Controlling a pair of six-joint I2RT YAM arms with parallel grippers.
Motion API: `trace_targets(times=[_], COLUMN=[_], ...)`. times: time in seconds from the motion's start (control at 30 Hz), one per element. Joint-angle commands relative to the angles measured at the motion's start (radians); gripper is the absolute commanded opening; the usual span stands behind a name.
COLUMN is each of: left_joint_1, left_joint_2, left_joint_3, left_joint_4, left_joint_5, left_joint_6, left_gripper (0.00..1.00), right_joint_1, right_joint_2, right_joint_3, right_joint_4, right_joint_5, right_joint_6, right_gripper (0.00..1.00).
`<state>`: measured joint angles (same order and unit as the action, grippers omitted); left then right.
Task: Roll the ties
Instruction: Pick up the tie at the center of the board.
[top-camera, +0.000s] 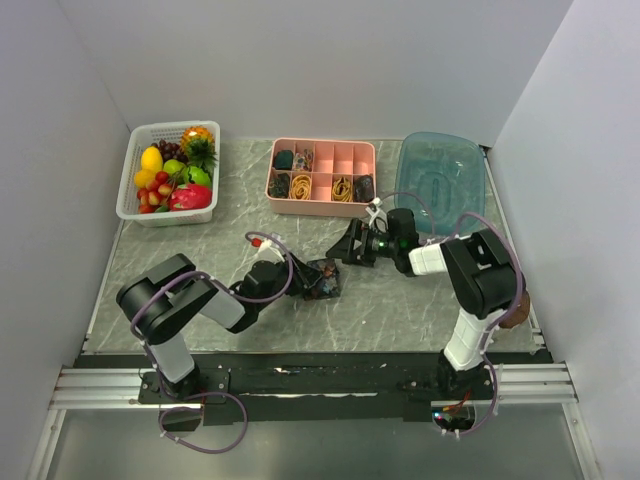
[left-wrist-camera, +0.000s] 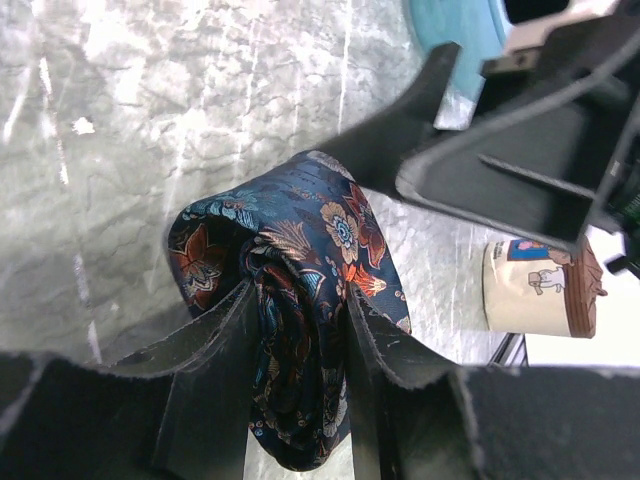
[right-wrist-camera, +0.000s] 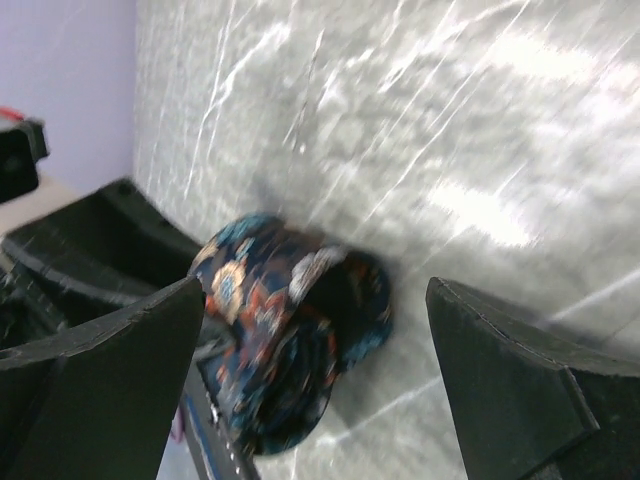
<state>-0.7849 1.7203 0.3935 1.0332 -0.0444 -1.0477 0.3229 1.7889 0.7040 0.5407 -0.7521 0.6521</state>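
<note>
Left gripper (left-wrist-camera: 300, 335): the two fingers (left-wrist-camera: 215, 350) are closed onto the rolled tie (left-wrist-camera: 300, 240), one on each flat side of the coil, and the fabric bulges out above and below the pads. The roll stands on edge between them, patterned folds facing the left wrist camera. Fabric is dark navy with reddish, blue and tan flowers.

Right gripper (right-wrist-camera: 315, 295): fingers spread wide, nothing held. In the right wrist view the rolled tie (right-wrist-camera: 290, 340) lies on the table in the gap, much nearer the finger on the left of that view than the other. Whether that finger touches the roll cannot be told. In the left wrist view, one right finger points down toward the top of the roll.

Overhead: the left gripper (top-camera: 305, 278) and right gripper (top-camera: 348, 243) meet over the middle of the grey marbled table (top-camera: 400, 300). The rolled tie (top-camera: 325, 279) sits between them, nearer the left arm's tip.

Farther out, along the far edge: a pink divided tray (top-camera: 320, 195) holds dark rolls (top-camera: 284, 159) in some compartments and yellow-orange bands (top-camera: 341, 187) in others. Their pattern is too small to read. To its right is a clear blue tub (top-camera: 443, 150). To its left is a white basket (top-camera: 135, 160) of fruit.
</note>
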Motion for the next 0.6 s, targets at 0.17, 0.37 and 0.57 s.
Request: trace_targets(times=[0.17,0.37,0.57], left_joint_1=[0.012,0.022,0.03], left_joint_2=[0.025,0.035,0.041], left_joint_3=[0.031,0.027,0.027], left_joint_4=[0.073,0.096,0.123], left_joint_5=[0.037,0.052,0.055], left_joint_6=[0.008,-0.002,-0.011], left_gripper=[0.01,0.01,0.01], right_joint_1=[0.021,0.025,0.076], right_joint_2=[0.121,0.179,0.172], right_joint_3=[0.081,0.055,0.066], right_joint_4=[0.143,0.237,0.173], right_joint_5=[-0.047,-0.134,-0.168], right_joint_6=[0.049,0.099,0.055], right_gripper=[0.99,0.99,0.99])
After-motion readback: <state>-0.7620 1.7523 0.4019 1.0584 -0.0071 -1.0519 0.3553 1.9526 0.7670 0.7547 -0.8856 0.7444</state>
